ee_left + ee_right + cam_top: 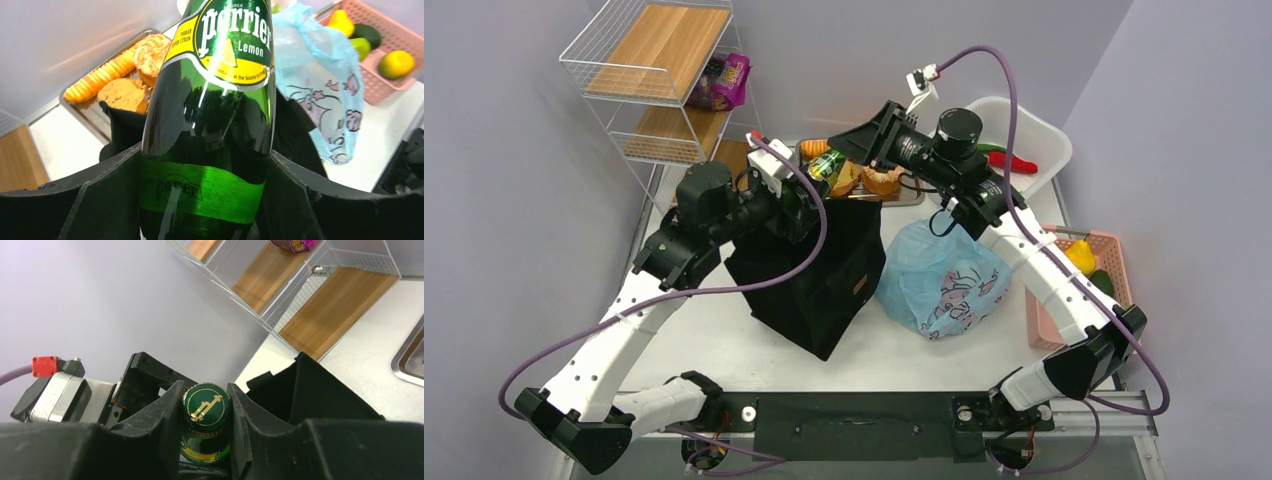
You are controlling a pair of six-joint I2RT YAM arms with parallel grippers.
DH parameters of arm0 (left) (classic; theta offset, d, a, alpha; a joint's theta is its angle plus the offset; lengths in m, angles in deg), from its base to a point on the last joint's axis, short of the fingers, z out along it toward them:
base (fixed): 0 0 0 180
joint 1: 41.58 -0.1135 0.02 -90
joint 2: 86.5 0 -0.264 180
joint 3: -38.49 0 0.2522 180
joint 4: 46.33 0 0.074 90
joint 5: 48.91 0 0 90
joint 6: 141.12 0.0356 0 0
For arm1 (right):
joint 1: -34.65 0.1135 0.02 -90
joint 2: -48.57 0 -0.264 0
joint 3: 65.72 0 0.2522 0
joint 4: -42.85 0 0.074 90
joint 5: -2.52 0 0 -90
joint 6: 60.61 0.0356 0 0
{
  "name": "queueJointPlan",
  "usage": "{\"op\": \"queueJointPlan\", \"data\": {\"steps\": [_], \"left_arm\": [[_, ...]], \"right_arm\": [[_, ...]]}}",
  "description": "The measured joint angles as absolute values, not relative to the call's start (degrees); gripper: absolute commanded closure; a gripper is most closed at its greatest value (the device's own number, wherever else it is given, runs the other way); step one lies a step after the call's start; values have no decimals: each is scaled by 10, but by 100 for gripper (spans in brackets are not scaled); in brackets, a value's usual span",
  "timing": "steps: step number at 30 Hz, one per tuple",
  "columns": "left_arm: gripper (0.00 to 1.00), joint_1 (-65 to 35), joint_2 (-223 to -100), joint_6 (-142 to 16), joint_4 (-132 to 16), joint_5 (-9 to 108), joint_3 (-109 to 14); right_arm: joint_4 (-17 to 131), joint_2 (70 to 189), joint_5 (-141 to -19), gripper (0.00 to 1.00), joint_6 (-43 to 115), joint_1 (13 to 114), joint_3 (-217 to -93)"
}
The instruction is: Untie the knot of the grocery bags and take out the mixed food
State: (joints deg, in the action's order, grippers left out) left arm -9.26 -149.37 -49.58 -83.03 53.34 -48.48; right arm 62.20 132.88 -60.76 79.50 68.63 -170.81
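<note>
Two pincers on one green bottle (824,170).

Top view: left pincer (802,200) is opening around its body above the black tote (824,290). Right pincer (852,150) is at the top end. Blue bag (944,280) lies just right of the tote.

Left wrist: my fingers (100,200) are opening around the bottle at the lower label, with the tote behind it.

Right wrist: jaws closed against both sides of the cap (206,407).

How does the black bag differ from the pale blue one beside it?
The black tote is dark and boxy; the blue bag is thin, pale plastic with pink cartoon print. The black tote stands upright; the blue bag slumps in a soft heap. Both sit on the white table.
</note>
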Motion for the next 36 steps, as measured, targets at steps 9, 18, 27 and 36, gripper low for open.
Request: {"op": "queueJointPlan", "data": {"steps": [9, 18, 27, 36], "left_arm": [[27, -135, -1498, -460, -893, 633, -542], [26, -119, -1521, -389, -951, 580, -545], [26, -87, -1555, -309, -968, 435, -557], [50, -66, -1616, -284, -975, 318, -557]], "right_arm": [[656, 1329, -628, 100, 737, 623, -1773], [686, 1327, -672, 100, 715, 566, -1775], [787, 1231, -702, 100, 566, 547, -1749], [865, 1087, -695, 100, 459, 542, -1658]]}}
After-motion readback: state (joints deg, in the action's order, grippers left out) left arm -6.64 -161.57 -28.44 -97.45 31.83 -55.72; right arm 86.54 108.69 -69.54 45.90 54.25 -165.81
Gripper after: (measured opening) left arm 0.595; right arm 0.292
